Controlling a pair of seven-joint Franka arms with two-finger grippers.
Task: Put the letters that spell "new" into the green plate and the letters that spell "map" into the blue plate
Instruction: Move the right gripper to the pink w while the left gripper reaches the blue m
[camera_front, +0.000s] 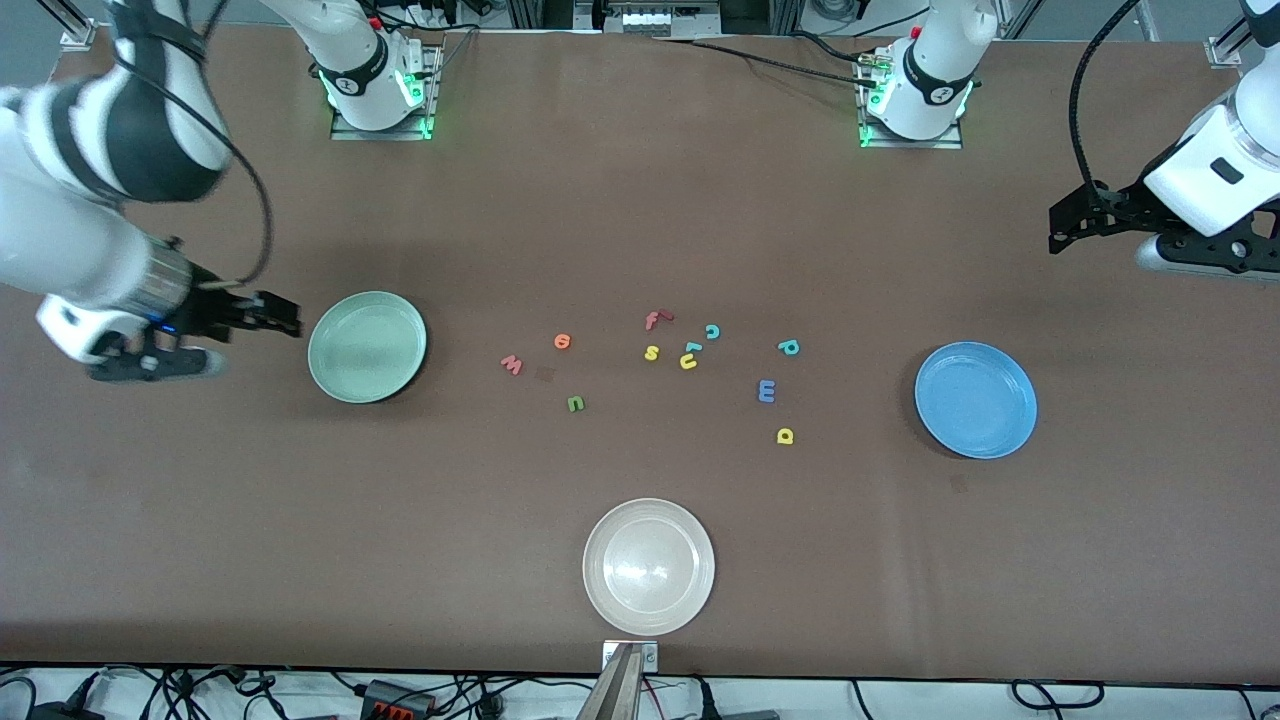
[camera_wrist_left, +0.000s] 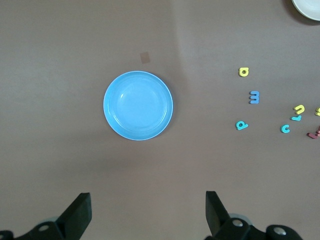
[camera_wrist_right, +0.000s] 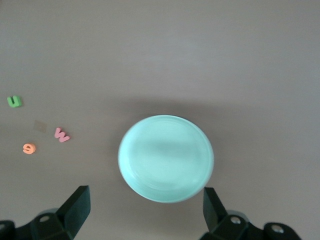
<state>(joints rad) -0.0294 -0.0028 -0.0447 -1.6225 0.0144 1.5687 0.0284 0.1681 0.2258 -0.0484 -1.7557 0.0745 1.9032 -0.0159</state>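
Front view: nothing sorted yet, both my end effectors, left (camera_front: 1060, 232) and right (camera_front: 285, 318), open and empty; red w (camera_front: 511, 364) for the green plate (camera_front: 367, 347) looks easiest first.

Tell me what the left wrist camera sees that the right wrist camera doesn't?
Only the left wrist view shows the blue plate, the blue m, yellow a, teal p and the beige plate's edge. Only the right wrist view shows the green plate, green n, red w and orange e. Both share the brown table and their own open fingers.
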